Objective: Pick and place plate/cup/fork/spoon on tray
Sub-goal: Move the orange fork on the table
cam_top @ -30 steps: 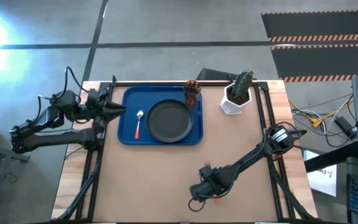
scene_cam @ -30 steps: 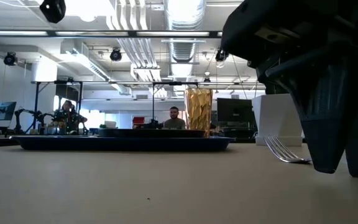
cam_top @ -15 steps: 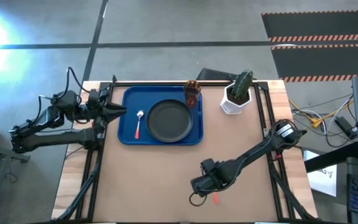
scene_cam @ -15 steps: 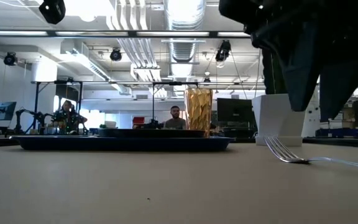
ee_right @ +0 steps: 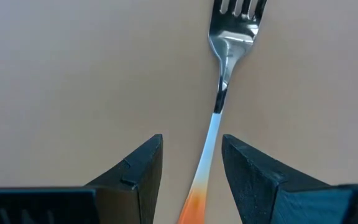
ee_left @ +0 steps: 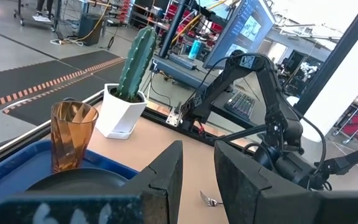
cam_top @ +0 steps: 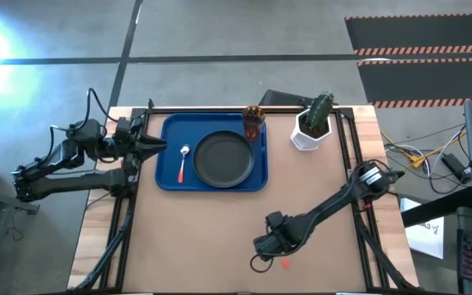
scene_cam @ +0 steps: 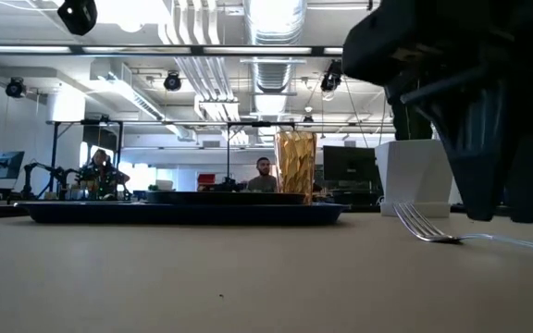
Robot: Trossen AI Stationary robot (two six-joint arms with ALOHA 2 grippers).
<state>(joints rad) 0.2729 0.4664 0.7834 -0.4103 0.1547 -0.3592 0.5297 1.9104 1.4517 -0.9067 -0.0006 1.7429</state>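
Fork (ee_right: 227,68) is all you have left — it lies flat on the bare table (cam_top: 195,238), well apart from the tray (cam_top: 169,131), its handle running between the spread fingers of your right gripper (ee_right: 191,168), which hangs just over it and grips nothing. Plate (cam_top: 222,159), spoon (cam_top: 183,162) and cup (cam_top: 254,121) already sit on the tray. Your left gripper (cam_top: 156,146) waits at the tray's left edge, jaws slightly apart and empty. Nearby stands a cactus pot (cam_top: 311,127) — no writing or label is readable anywhere.
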